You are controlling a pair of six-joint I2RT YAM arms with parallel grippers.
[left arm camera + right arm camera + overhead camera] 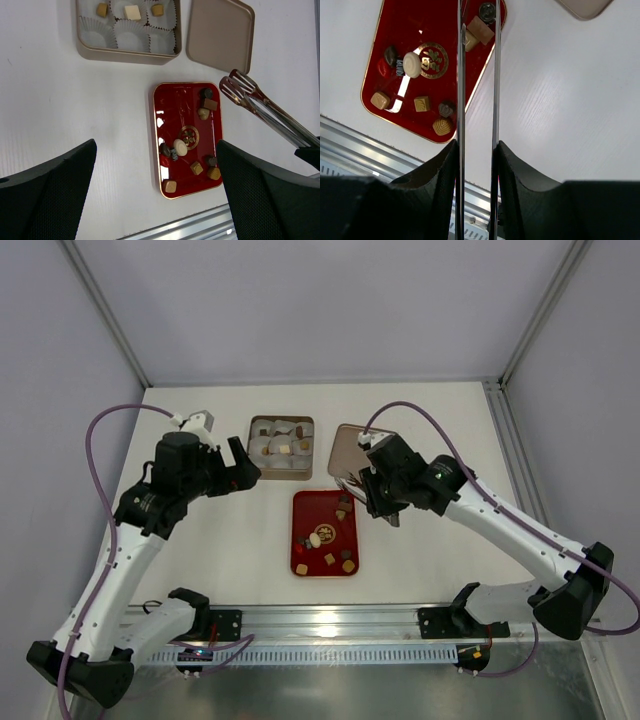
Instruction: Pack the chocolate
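Black pads of your right claw [476,147] are filling the bottom of its wrist view, clenching the two steel arms of the tongs [461,75] partway together, likely so the springy tool is narrow enough to straddle a single sweet. Loose chocolates [422,104] are lying on the red tray [410,30] at the near middle of the counter [560,90], and a tan block [481,30] by the tray's far right corner is showing between the tong arms. That view is cutting off the tips, though; the left wrist view is showing them bare, seemingly raised above the tray's right edge rather than touching anything. Your left claw [156,145] is hanging released, jaws spread wide, grasping nothing, probably parked as a lookout. Its camera is giving the clearest look at the tin [125,56] beyond the tray, with three chocolates sitting in the paper cups [131,37] it can see. The lid [220,32] is lying just right of the tin, off so the cups are reachable.
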